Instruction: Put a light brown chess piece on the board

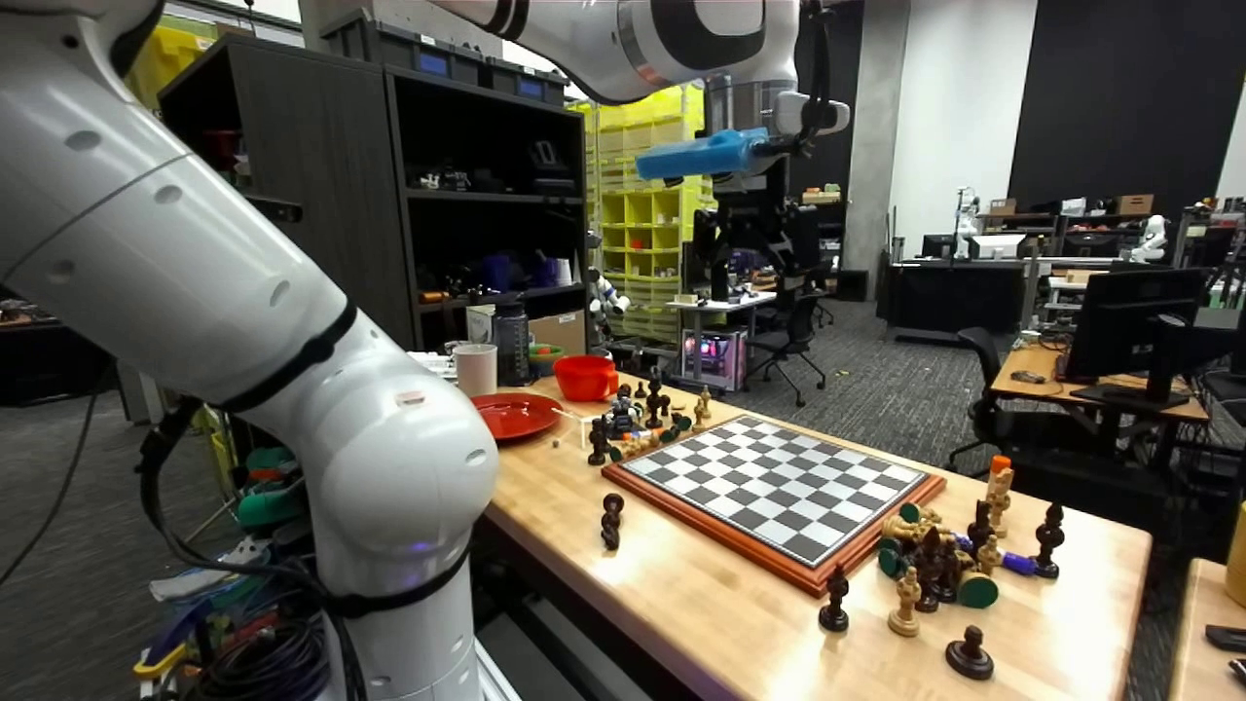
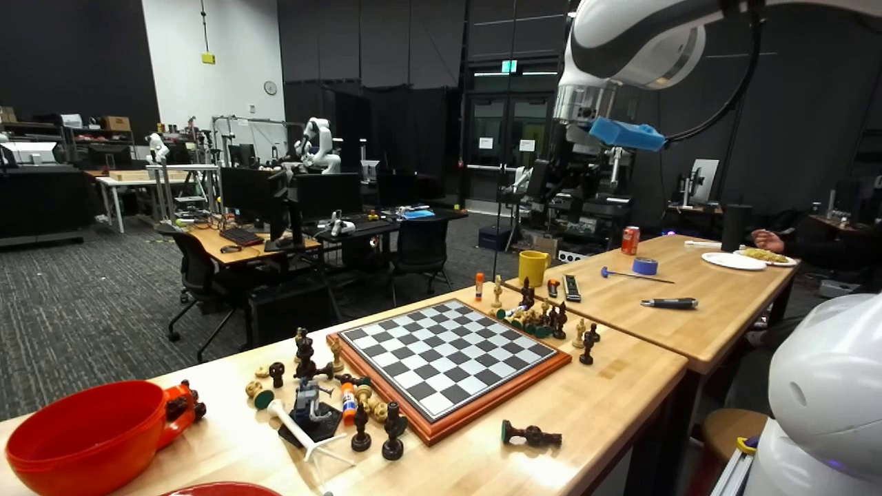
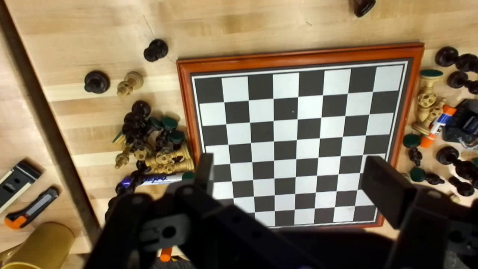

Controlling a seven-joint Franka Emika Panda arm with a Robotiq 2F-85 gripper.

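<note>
The chessboard, with its reddish-brown rim (image 1: 720,532) (image 2: 501,399) (image 3: 298,56), lies flat on the table, and no piece stands on it. A light brown piece (image 1: 905,604) (image 2: 579,334) (image 3: 130,83) stands upright off one side of the board. Light brown pieces (image 3: 170,162) lie in a mixed heap with dark ones against that same side. More light brown pieces (image 3: 427,99) lie off the opposite side, where one (image 1: 703,407) (image 2: 336,355) stands. My gripper (image 1: 751,255) (image 3: 295,175) is open and empty, high above the board.
A dark piece (image 1: 611,521) (image 2: 530,435) lies near the table's edge. A red bowl (image 1: 586,378) (image 2: 89,437), a red plate (image 1: 516,417) and a small figure on a black base (image 2: 310,413) are at one end. A yellow mug (image 2: 532,267) stands on the adjoining table.
</note>
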